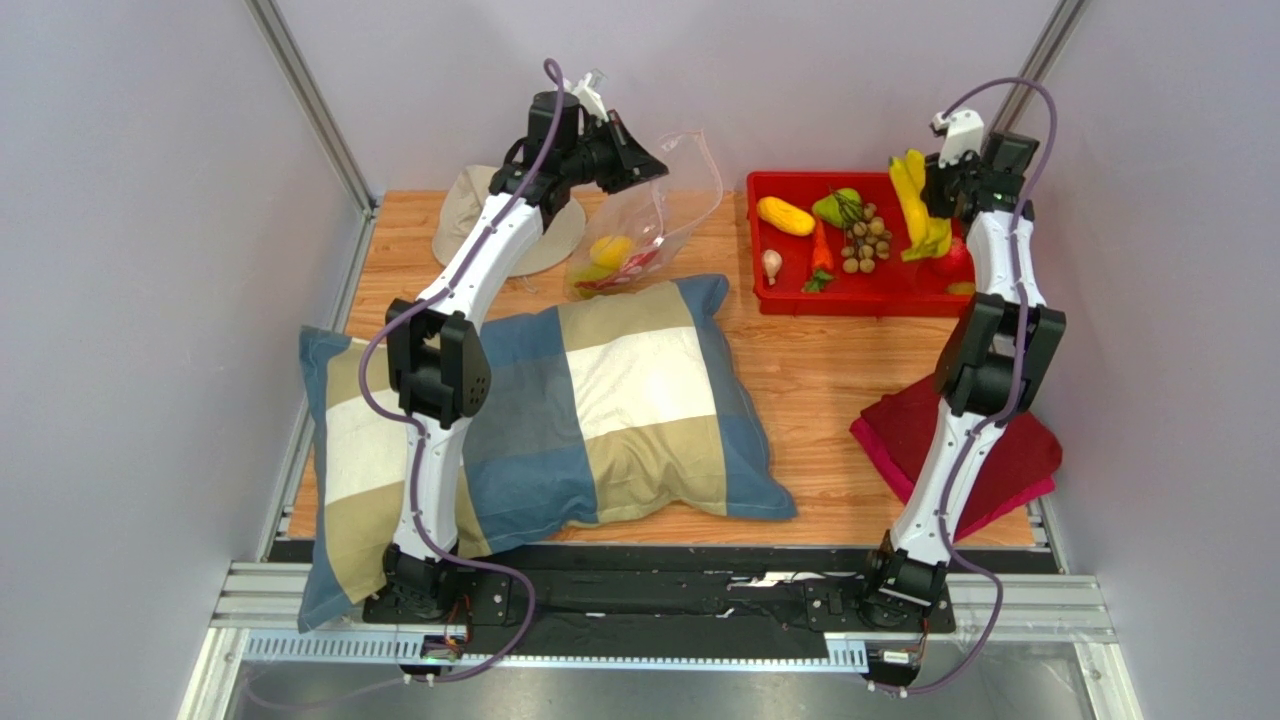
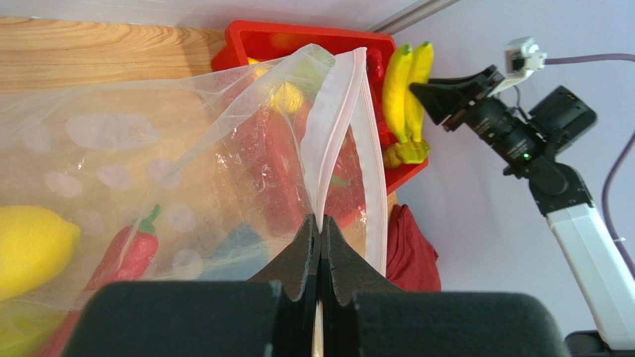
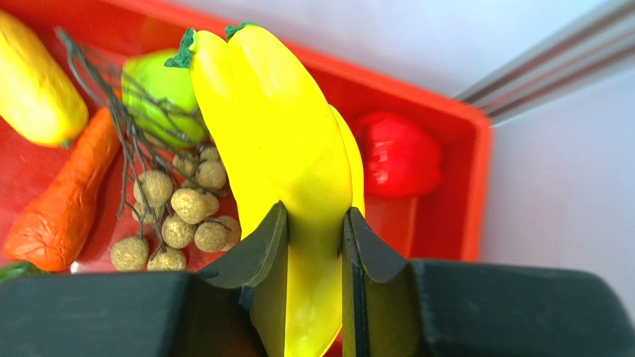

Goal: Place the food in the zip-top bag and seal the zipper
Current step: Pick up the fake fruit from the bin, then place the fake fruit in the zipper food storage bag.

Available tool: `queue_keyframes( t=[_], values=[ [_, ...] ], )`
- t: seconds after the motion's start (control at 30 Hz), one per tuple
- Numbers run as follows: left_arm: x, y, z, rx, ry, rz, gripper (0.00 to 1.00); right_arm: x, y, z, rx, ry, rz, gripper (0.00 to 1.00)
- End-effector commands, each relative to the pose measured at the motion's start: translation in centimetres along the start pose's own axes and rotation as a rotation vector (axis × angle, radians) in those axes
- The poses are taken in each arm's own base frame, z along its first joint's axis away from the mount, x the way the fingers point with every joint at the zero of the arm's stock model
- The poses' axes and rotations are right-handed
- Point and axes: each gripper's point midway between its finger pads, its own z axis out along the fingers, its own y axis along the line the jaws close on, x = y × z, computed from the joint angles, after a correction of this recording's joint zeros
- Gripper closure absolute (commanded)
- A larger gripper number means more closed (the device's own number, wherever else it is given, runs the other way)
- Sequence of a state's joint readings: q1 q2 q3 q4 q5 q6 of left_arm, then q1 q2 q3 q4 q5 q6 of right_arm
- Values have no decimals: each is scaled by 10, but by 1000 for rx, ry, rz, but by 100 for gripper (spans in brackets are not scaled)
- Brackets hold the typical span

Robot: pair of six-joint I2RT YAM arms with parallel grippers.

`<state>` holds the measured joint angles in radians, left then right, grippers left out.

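My left gripper (image 2: 320, 223) is shut on the zipper (image 2: 335, 126), the pale pink strip at the mouth of the clear zip-top bag (image 2: 186, 171), and holds that mouth up and open. The bag (image 1: 661, 210) holds a yellow lemon (image 2: 33, 242) and a red pepper (image 2: 127, 249). My right gripper (image 3: 314, 216) is shut on the yellow bananas (image 3: 283, 126) over the right end of the red tray (image 1: 781, 296). In the tray lie a carrot (image 3: 59, 201), a tan bunch (image 3: 179, 223), a green piece (image 3: 160, 97), a red piece (image 3: 395, 152) and a yellow piece (image 3: 33, 82).
A checked pillow (image 1: 586, 405) fills the table's left and middle, just in front of the bag. A beige hat (image 1: 466, 210) lies at the back left behind the left arm. A red cloth (image 1: 962, 450) sits at the front right by the right arm.
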<state>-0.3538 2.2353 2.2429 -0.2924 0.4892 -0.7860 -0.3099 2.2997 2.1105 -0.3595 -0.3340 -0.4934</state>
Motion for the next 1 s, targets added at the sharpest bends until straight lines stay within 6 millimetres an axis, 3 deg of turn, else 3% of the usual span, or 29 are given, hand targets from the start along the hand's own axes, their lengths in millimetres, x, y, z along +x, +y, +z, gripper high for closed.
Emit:
queue_keyframes(
  t=[0.0, 0.2, 0.3, 0.37, 0.43, 0.47, 0.57, 0.67, 0.7, 0.73, 0.8, 0.93, 0.97],
  values=[
    [-10, -10, -3, 38, -27, 24, 100, -78, -23, -43, 74, -191, 51, 100],
    [-8, -11, -2, 43, -19, 8, 100, -155, -13, -80, 41, -411, 300, 100],
    [-8, -12, -3, 44, -18, 8, 100, -202, 4, -105, 3, -531, 372, 100],
    [-8, -13, -3, 46, -18, 6, 100, -241, 18, -128, -4, -645, 385, 100],
    [-8, -13, -3, 47, -18, 0, 100, -260, 36, -137, -15, -697, 402, 100],
    [-8, -13, -3, 48, -17, -6, 100, -278, 42, -152, -22, -757, 403, 100],
    [-7, -14, -3, 54, -16, -18, 100, -308, 74, -173, -45, -865, 379, 100],
    [-6, -15, -2, 62, -11, -31, 100, -327, 111, -186, -88, -978, 338, 100],
    [-6, -16, -2, 65, -11, -35, 100, -336, 138, -191, -122, -1009, 320, 100],
    [-7, -17, -2, 71, -11, -35, 100, -345, 147, -202, -126, -1077, 293, 100],
    [-7, -17, -1, 74, -11, -48, 100, -344, 181, -202, -159, -1108, 246, 100],
    [-10, -21, -3, 89, -15, -48, 100, -343, 228, -216, -187, -1225, 166, 100],
    [-11, -22, -3, 94, -16, -50, 100, -334, 240, -208, -193, -1214, 144, 100]
  ],
)
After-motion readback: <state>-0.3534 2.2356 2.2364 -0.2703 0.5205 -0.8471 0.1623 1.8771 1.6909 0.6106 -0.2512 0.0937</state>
